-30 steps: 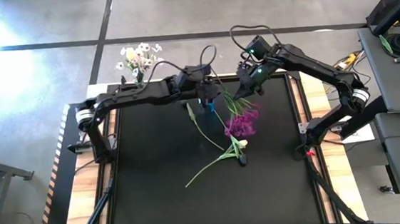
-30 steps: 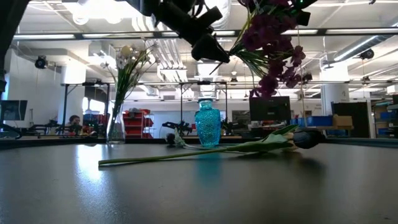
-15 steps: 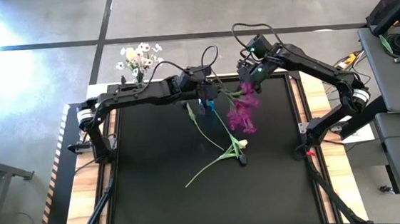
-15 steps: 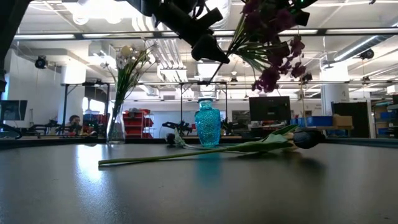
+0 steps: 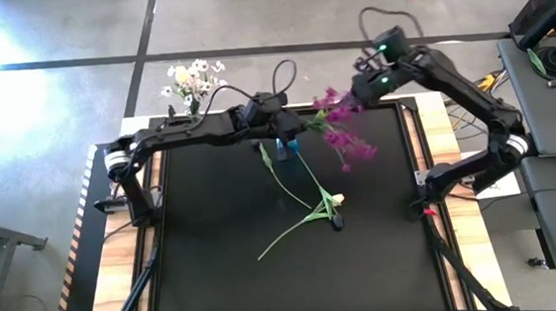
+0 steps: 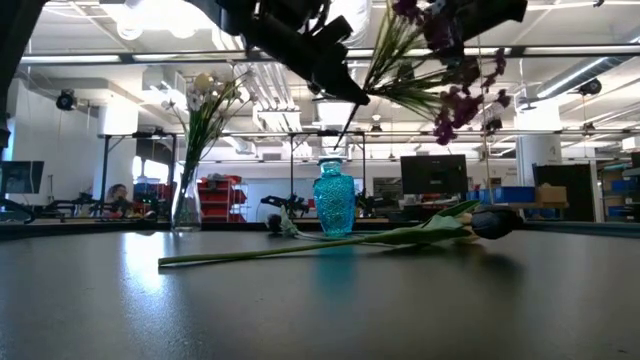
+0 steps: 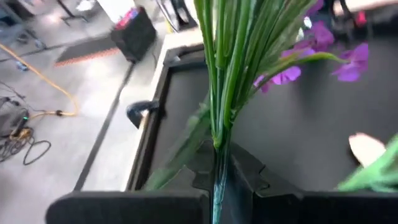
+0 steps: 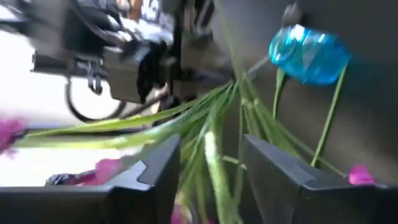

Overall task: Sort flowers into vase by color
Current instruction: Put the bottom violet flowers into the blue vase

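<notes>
We are now gripping the magenta spray (image 5: 341, 131) stems in the left pincer (image 5: 301, 126); the right pincer (image 5: 358, 95), released, is drawing back.

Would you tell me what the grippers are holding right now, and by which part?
The left gripper pinches the magenta-purple spray at its stem ends. The right gripper is open around the stems.

Two vases: one bumpy turquoise glass vase (image 6: 334, 198) and one clear glass vase (image 6: 187, 205) of white and cream flowers (image 5: 191, 80). One magenta-purple spray (image 5: 341, 131) in the air. Three long-stemmed tulips (image 6: 330, 240) on the black tabletop (image 5: 219, 289). Two dark arms.
</notes>
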You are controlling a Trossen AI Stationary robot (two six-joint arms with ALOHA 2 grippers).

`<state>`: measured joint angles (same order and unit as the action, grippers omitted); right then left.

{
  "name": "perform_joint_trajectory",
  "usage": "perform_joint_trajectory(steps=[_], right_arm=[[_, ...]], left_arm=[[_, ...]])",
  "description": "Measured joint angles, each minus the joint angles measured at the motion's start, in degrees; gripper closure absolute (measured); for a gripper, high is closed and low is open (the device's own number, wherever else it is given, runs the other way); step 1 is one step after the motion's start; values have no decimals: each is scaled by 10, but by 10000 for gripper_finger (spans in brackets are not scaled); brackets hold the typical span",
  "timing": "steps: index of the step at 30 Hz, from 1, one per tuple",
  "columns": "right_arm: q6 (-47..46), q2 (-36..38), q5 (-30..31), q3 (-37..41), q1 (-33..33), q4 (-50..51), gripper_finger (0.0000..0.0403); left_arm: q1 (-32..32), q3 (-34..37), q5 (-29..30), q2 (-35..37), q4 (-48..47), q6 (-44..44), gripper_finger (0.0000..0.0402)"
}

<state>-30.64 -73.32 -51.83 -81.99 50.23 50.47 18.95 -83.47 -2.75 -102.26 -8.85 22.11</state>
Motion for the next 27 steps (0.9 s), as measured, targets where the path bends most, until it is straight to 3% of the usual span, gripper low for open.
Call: perform_joint_trajectory(steps=[7, 16, 27], right_arm=[[18, 44, 9, -11, 48, 0, 219], [43, 52, 35, -22, 57, -1, 240], [44, 56, 40, -23, 57, -2, 262]], left_arm=[[15, 137, -2, 65, 180, -95, 401], [25, 269, 24, 109, 374, -172, 401], [41, 346, 43, 88, 521, -197, 401]])
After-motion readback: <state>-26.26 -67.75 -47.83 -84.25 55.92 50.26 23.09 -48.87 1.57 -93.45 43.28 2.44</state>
